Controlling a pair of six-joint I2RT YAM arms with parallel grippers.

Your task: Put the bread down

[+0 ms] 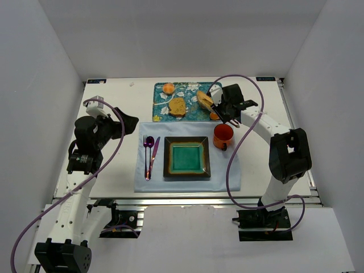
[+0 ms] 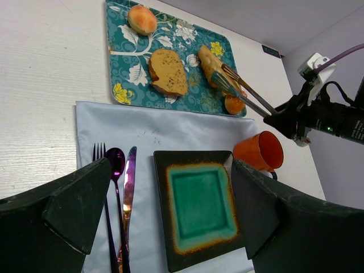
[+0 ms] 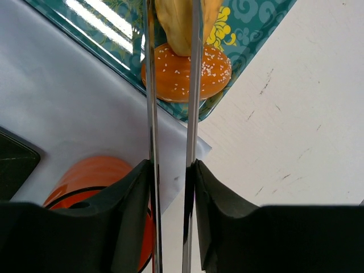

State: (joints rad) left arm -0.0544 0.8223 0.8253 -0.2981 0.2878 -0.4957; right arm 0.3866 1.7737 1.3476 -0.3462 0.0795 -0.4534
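The bread (image 1: 205, 100) is an elongated golden-tan piece on the right part of the floral teal tray (image 1: 190, 91). My right gripper (image 1: 230, 111) is shut on metal tongs (image 1: 219, 107), and the tong tips close around the bread (image 3: 176, 23). The tong arms (image 3: 149, 114) run between my right fingers. The bread (image 2: 211, 63) and tongs (image 2: 244, 94) also show in the left wrist view. I cannot tell whether the bread is lifted off the tray. My left gripper (image 2: 170, 190) is open and empty, held to the left of the square plate (image 2: 162, 199) with the teal centre.
A brown bread slice (image 2: 168, 72) and a round bun (image 2: 142, 19) lie on the tray. A seeded orange bun (image 3: 187, 74) sits under the tongs. An orange mug (image 1: 223, 135) stands right of the plate (image 1: 187, 142). Fork, spoon and knife (image 1: 149, 153) lie on the blue cloth.
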